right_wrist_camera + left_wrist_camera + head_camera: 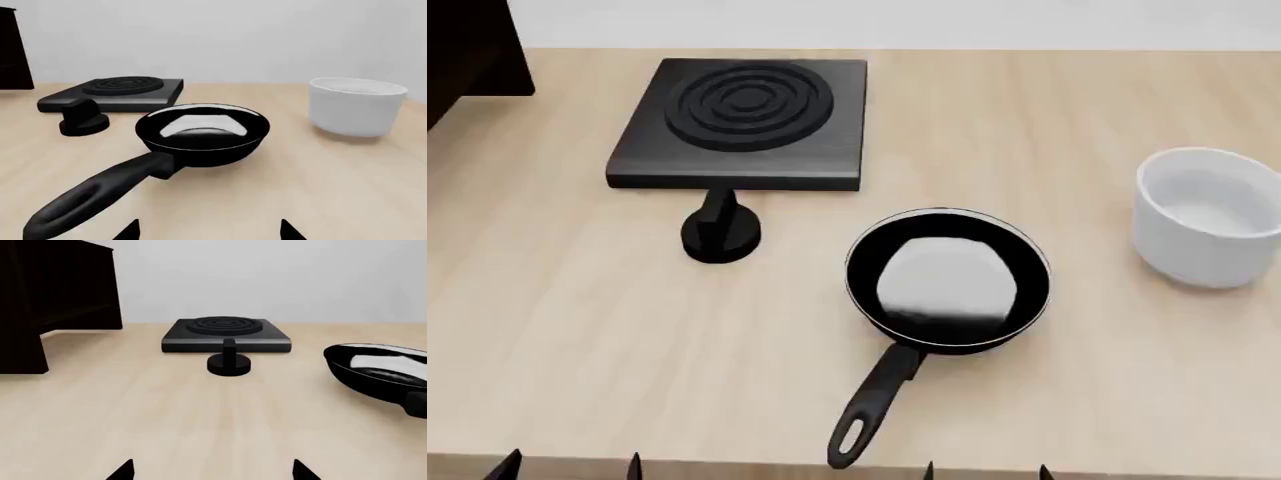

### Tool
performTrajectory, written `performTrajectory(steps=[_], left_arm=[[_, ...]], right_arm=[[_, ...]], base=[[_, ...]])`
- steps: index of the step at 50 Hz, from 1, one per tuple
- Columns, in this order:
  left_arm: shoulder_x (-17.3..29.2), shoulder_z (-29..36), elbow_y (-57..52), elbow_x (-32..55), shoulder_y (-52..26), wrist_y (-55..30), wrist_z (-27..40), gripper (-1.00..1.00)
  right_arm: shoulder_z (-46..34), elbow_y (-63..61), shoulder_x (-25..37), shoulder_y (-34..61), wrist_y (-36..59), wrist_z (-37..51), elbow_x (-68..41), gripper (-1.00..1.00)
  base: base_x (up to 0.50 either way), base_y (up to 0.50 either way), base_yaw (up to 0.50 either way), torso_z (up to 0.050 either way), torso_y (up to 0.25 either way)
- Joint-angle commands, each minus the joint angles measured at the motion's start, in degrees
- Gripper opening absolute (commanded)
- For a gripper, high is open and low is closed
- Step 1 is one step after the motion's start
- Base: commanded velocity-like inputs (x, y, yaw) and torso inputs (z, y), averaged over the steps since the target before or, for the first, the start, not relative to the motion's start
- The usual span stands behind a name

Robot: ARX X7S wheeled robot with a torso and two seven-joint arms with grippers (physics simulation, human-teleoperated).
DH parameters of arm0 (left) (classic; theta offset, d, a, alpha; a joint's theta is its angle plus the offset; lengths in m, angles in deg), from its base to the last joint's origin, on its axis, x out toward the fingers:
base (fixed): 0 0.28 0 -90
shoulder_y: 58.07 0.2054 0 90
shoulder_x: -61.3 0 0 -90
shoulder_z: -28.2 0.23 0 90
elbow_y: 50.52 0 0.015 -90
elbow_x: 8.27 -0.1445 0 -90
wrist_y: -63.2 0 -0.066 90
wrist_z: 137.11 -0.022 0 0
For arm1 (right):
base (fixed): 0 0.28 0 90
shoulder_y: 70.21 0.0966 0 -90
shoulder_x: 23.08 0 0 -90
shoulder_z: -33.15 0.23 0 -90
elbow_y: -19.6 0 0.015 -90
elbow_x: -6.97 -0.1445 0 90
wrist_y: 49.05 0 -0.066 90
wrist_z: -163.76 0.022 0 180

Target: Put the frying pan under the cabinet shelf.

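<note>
Both end effectors stood open and empty; gripping the frying pan by its long handle risked it tipping beside the burner plate.

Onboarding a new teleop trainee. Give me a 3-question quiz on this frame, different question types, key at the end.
1. True or false: the frying pan sits on the burner plate.
2. Multiple choice: in the head view, the white bowl lies on which side of the pan? A) robot's left B) robot's right C) behind the burner plate
3. Short answer: which small black thing stands on the table just in front of the burner plate?

Key
1. False. The pan rests on the table, apart from the plate, handle pointing toward the robot.
2. B
3. The knob.

Neither the left gripper nor the right gripper holds anything; both are open.
</note>
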Motion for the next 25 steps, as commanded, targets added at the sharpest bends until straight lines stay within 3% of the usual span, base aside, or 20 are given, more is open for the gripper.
performTrajectory(steps=[1, 9, 25], left_arm=[[1.7, 2.0, 0.1, 1.7, 0.0, 0.1, 2.0, 1.0], [2.8, 5.0, -7.0, 2.9, 3.8, 1.6, 2.0, 1.0], [4.5, 7.1, -12.7, 2.0, 5.8, -1.3, 5.3, 1.0]], right_arm=[[-0.7, 0.0, 0.5, 0.0, 0.0, 0.0, -0.5, 1.0], [-2.5, -9.2, 2.6, -5.8, 1.7, 3.4, -0.6, 1.0], [-4.4, -14.2, 5.0, -8.3, 2.2, 4.9, -0.8, 1.0]], base=[[0.0, 0.0, 0.0, 0.0, 0.0], [0.0, 0.0, 0.0, 0.0, 0.0], [0.0, 0.0, 0.0, 0.049, 0.029]])
